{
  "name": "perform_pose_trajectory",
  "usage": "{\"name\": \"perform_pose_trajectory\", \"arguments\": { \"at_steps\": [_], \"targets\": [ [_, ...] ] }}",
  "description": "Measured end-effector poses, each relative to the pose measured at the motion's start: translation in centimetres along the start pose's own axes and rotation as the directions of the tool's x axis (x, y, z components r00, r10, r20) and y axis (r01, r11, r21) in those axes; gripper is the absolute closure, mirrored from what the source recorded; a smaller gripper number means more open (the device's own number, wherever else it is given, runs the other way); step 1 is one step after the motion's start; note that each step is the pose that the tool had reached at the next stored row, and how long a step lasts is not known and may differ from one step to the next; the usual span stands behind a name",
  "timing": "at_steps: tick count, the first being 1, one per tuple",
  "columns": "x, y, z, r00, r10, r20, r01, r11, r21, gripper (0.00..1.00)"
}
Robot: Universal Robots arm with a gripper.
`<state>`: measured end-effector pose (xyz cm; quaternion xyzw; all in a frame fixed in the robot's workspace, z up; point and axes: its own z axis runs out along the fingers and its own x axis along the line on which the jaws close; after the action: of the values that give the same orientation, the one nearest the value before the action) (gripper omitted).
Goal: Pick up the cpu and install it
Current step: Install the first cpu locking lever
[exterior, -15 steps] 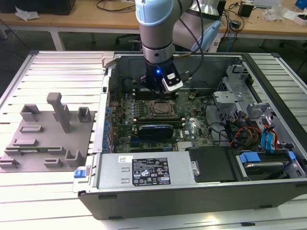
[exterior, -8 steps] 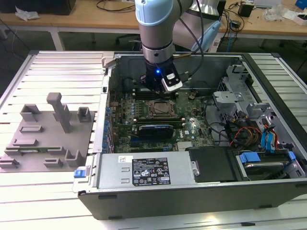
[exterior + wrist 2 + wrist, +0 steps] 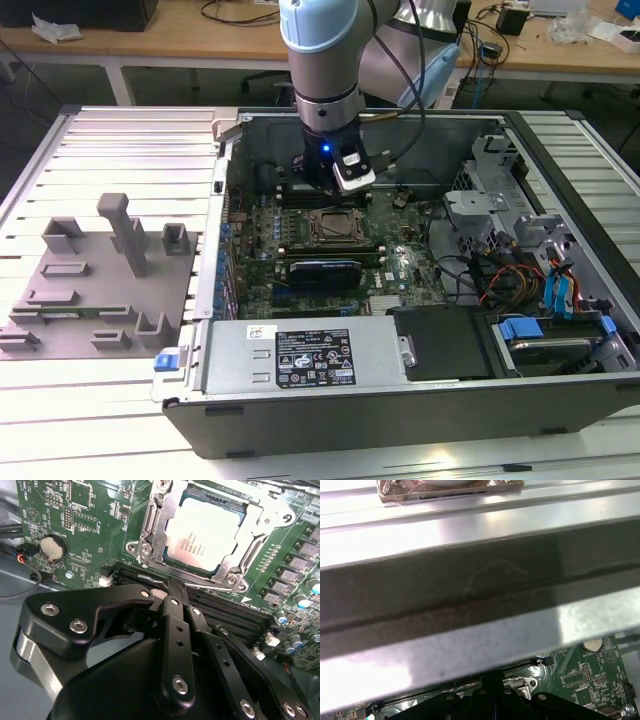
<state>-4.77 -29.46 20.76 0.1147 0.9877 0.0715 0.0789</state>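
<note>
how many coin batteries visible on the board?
1: a coin battery on the green board, apart from the cpu in its socket; the gripper may hide others.

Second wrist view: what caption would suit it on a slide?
The cpu sits in its motherboard socket, just beyond the gripper.

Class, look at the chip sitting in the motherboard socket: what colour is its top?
Silvery-white metal; the cpu shows best in the second wrist view.

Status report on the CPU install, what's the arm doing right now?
Gripper inside the open computer case, fingers together, holding nothing. CPU lying in the motherboard socket, just beyond the fingertips. Nothing between gripper and CPU.
</note>
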Motion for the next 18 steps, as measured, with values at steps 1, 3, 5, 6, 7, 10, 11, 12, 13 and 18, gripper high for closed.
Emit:
{"name": "perform_pose_trajectory", "arguments": {
  "at_steps": [1,3,5,6,7,10,11,12,13,18],
  "targets": [
    [0.04,0.06,0.00,1.0000,0.002,0.0003,-0.002,1.0000,0.0004,0.89],
    [0.08,0.19,0.02,1.0000,0.005,0.0007,-0.005,1.0000,0.0006,0.89],
    [0.11,0.25,0.02,1.0000,0.007,0.0010,-0.007,1.0000,0.0010,0.89],
    [0.11,0.25,0.03,1.0000,0.009,0.0015,-0.009,1.0000,0.0011,0.89],
    [0.12,0.25,0.06,0.9999,0.010,0.0027,-0.010,1.0000,0.0009,0.89],
    [0.14,0.22,0.21,0.9999,0.012,0.0095,-0.012,0.9999,0.0008,0.89],
    [0.14,0.22,0.26,0.9999,0.012,0.0114,-0.012,0.9999,0.0010,0.89],
    [0.15,0.21,0.31,0.9998,0.013,0.0139,-0.013,0.9999,0.0015,0.89],
    [0.16,0.20,0.36,0.9998,0.013,0.0160,-0.013,0.9999,0.0021,0.89],
    [0.15,-0.05,0.59,0.9995,0.012,0.0295,-0.013,0.9999,0.0111,0.89]
  ]
}}
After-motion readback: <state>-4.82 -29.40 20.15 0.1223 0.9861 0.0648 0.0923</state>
